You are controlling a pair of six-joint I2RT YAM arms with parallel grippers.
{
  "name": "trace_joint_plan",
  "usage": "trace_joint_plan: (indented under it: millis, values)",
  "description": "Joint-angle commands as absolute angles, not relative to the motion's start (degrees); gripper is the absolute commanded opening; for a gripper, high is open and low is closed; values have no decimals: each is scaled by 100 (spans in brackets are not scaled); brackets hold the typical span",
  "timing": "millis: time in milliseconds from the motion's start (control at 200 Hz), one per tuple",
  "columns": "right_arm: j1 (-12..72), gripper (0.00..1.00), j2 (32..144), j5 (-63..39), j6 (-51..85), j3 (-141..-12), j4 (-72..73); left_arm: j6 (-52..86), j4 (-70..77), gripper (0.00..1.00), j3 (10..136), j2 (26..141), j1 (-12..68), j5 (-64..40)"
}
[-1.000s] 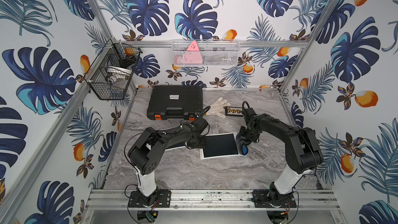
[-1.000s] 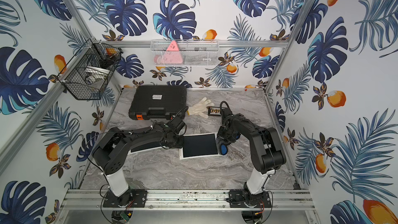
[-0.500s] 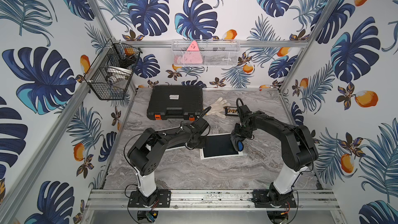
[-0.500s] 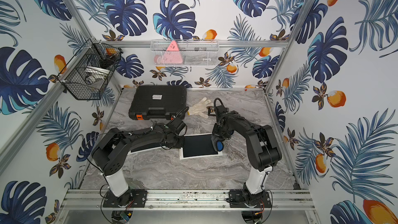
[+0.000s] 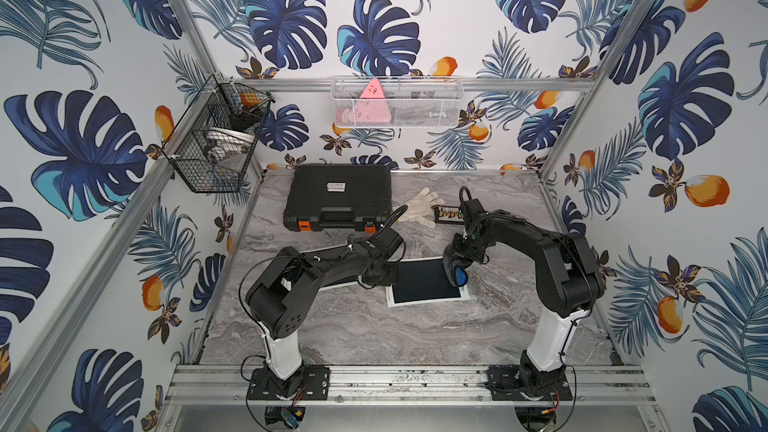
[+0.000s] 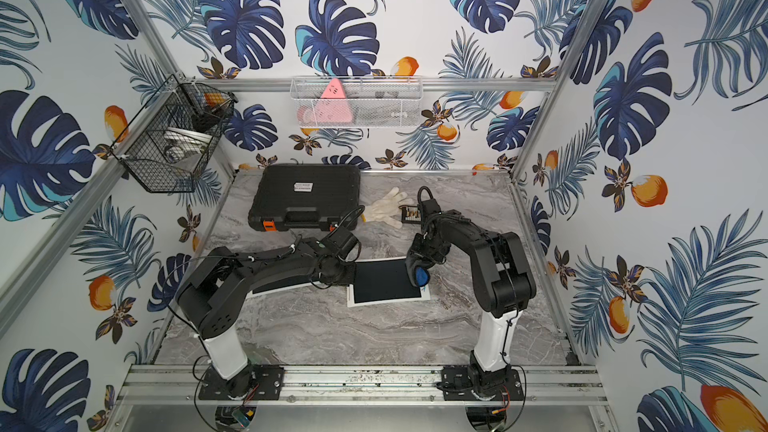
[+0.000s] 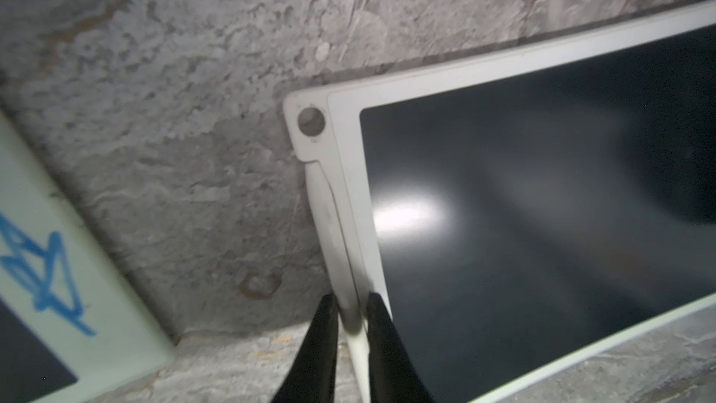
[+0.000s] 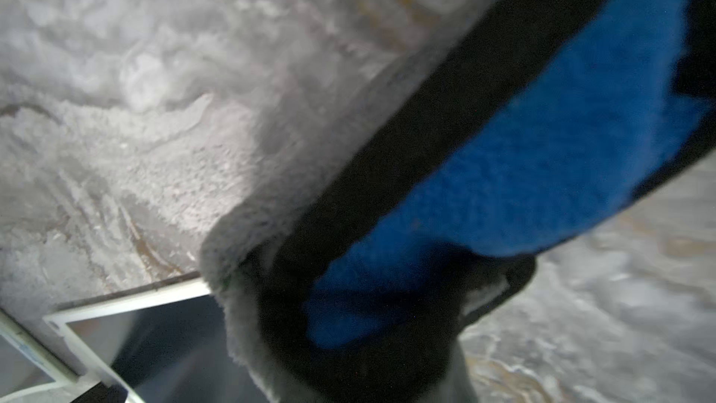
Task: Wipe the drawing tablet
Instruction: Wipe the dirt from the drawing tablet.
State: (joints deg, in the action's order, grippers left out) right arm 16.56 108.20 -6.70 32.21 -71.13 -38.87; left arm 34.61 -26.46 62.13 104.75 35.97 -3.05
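Observation:
The drawing tablet [image 5: 422, 286] [image 6: 382, 284], a dark screen in a white frame, lies flat on the marble table in both top views. My left gripper [image 7: 352, 304] [image 5: 392, 276] is shut on the tablet's [image 7: 542, 188] white left rim, one finger on each side. My right gripper [image 5: 457, 257] [image 6: 419, 257] hangs over the tablet's right edge, shut on a black-and-blue cloth [image 5: 456, 274] [image 8: 503, 168] with a grey fleecy side. The cloth rests on the screen's right part and hides the right fingers. One corner of the tablet [image 8: 155, 335] shows beside the cloth.
A second tablet [image 7: 46, 265] [image 5: 332, 284] with a blue scribble lies under my left arm. At the back stand a black tool case [image 5: 338, 197], a white glove [image 5: 419, 207] and a small bit holder [image 5: 446, 214]. A wire basket [image 5: 216, 139] hangs on the left wall.
My right gripper has carried the cloth leftward from beside the tablet's right edge onto the screen. My left gripper has closed on the tablet's left rim.

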Motion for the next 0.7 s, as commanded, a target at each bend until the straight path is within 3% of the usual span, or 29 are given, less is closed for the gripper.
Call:
trace_joint_plan:
  millis: [0,200,325,525,696]
  values:
    - [1807,0,10831,83,2917,-7144,-4156,3383,-3028,19,6092,10646,3601,-70]
    - [2781,0,11276,-163,3133,-7744,-4160,3375,-3018,19,6091,10716,3601,-62]
    - [2637,0,11380,-20,3235,-7734,-4299,3375,-3066,19,6108,10749,3596,-19]
    - [1625,0,10897,168,2693,-7264,-4441,3381,-3068,18,6097,10793,3601,9]
    - [2307,0,11003,59,2675,-7445,-4508,3377,-3031,18,6091,10819,3598,0]
